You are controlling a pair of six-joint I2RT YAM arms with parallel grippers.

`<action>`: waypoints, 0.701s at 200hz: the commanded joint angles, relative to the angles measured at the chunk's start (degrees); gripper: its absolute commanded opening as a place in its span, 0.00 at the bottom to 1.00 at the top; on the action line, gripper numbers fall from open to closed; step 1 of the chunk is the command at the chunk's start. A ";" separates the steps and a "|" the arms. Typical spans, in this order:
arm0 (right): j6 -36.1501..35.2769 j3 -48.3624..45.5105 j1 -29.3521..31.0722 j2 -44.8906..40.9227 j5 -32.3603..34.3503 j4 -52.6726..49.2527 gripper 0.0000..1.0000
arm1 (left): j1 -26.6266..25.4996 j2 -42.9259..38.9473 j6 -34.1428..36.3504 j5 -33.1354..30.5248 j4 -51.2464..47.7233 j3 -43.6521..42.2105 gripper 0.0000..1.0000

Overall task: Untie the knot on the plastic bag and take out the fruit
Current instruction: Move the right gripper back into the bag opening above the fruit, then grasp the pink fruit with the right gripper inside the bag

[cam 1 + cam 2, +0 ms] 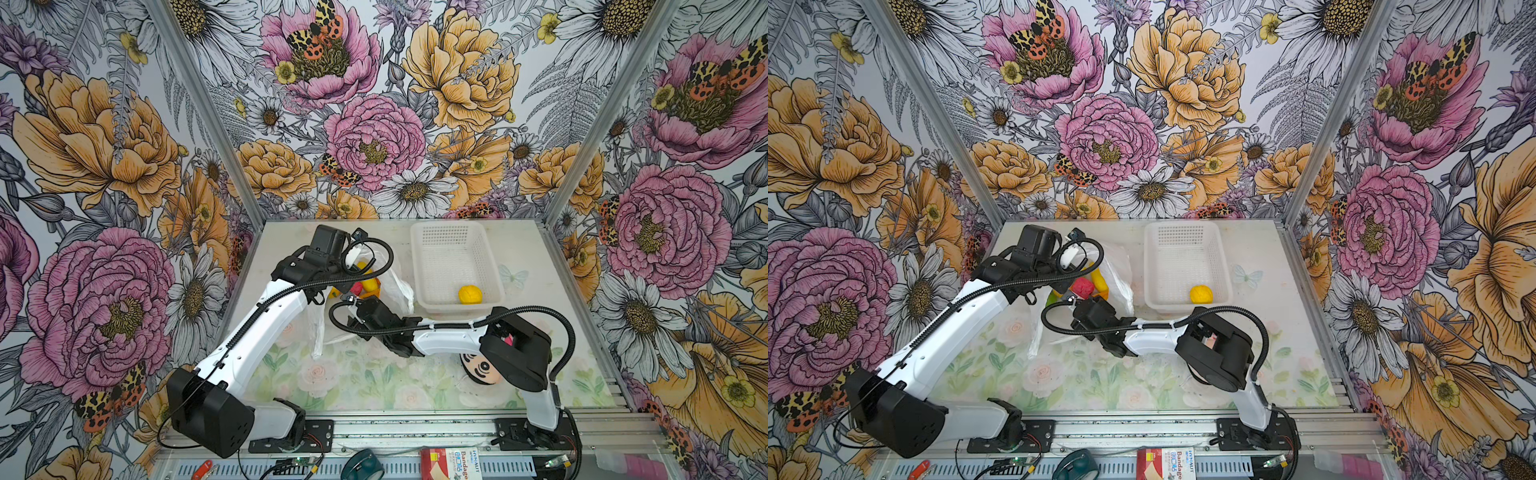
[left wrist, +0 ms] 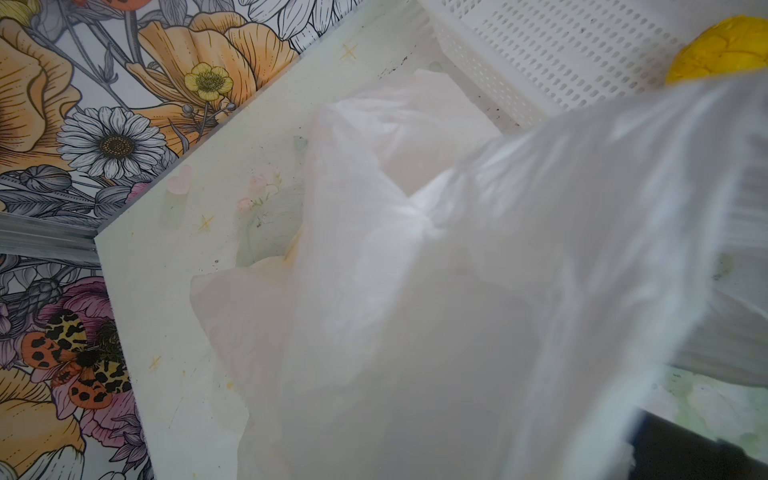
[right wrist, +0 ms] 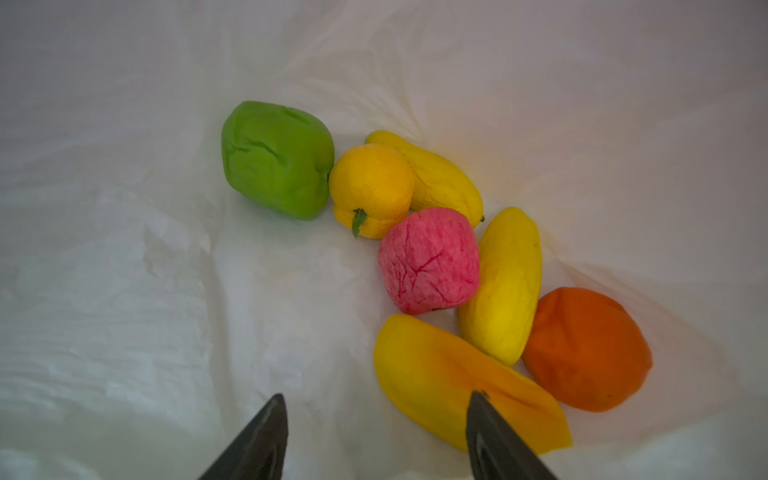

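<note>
The plastic bag (image 1: 395, 278) lies open on the table (image 1: 353, 386) toward its far edge, left of the middle, just beside the white perforated basket (image 1: 451, 243) that stands at the far edge. The right gripper (image 3: 377, 397) reaches into the bag's mouth with its jaws spread and nothing between them; one of them sits in front of a yellow-orange fruit (image 3: 457, 386). Six more lie bunched on the film beyond: a green fruit (image 3: 276, 160), a round yellow fruit (image 3: 372, 189), a long yellow fruit (image 3: 442, 180), a pink-red fruit (image 3: 428, 259), a plump yellow fruit (image 3: 505, 286) and an orange fruit (image 3: 586, 349). A lone yellow fruit (image 1: 470, 294) rests by the basket's near wall. The left gripper (image 1: 355, 253) is closed over the bag's far side; film drawn across its wrist camera hides it, so what it pinches cannot be told. In both top views the two wrists and their black cables (image 1: 374, 245) cover most of the bag's mouth. A plush doll (image 1: 482, 368) lies toward the table's right edge, mostly hidden under the right arm's elbow
</note>
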 commanded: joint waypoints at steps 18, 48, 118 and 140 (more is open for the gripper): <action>-0.52 7.69 -2.62 4.93 1.50 -0.15 0.87 | -0.46 -1.51 0.39 1.34 1.29 -0.28 0.00; -0.08 13.90 -3.86 9.52 0.56 -3.34 0.92 | -0.60 -1.83 0.62 1.65 1.31 -0.29 0.00; 4.62 25.48 -5.43 19.50 -1.10 -10.54 0.93 | -0.94 -1.87 0.88 1.64 1.35 -0.38 0.00; 5.45 25.52 -5.62 19.51 -1.47 -10.58 0.87 | -1.13 -1.87 0.93 1.60 1.32 -0.36 0.00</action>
